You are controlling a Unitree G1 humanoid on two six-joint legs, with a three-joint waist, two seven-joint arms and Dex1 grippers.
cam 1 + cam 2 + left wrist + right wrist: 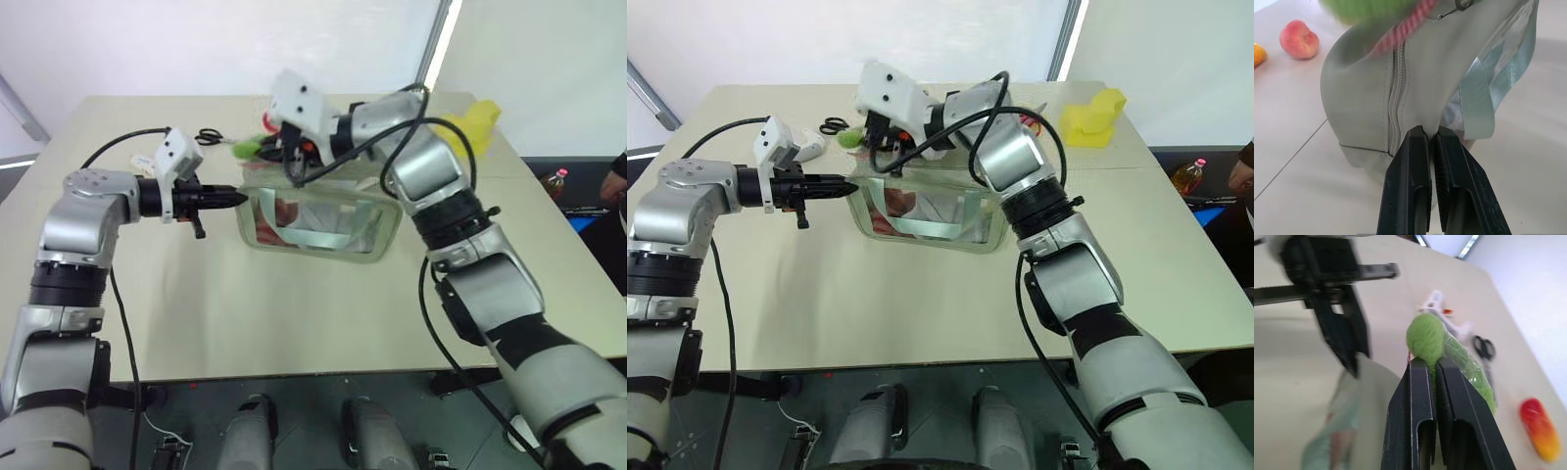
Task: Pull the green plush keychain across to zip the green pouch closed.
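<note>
- green pouch (318, 220) sits on the beige table (294, 323) at the middle of the left eye view, a little above centre, its clear window side facing the camera and pale straps hanging across it.
- green plush keychain (1425, 338) is at the pouch's top, near its left end in the head views; in the right wrist view it sits at the tips of the black fingers.
- right gripper (1431, 363) reaches in from the right of the left eye view, over the top of the pouch; its fingers are closed tight and pinch the green plush keychain between them.
- left gripper (1431, 133) comes in level from the left of the frame; its fingers are pressed together on the fabric at the pouch's left end, just beside the zipper (1396, 93) seam.
- a striped red-and-white cord (1405, 32) runs from the plush towards the zipper.
- black scissors (209, 137) lie on the table at upper left of centre, behind the left gripper.
- a yellow object (1093, 116) rests at the upper right of the table, well apart from the pouch.
- a peach (1299, 40) lies on the table in the upper left of the left wrist view.
- a red-yellow toy fruit (1541, 429) lies at the lower right of the right wrist view.
</note>
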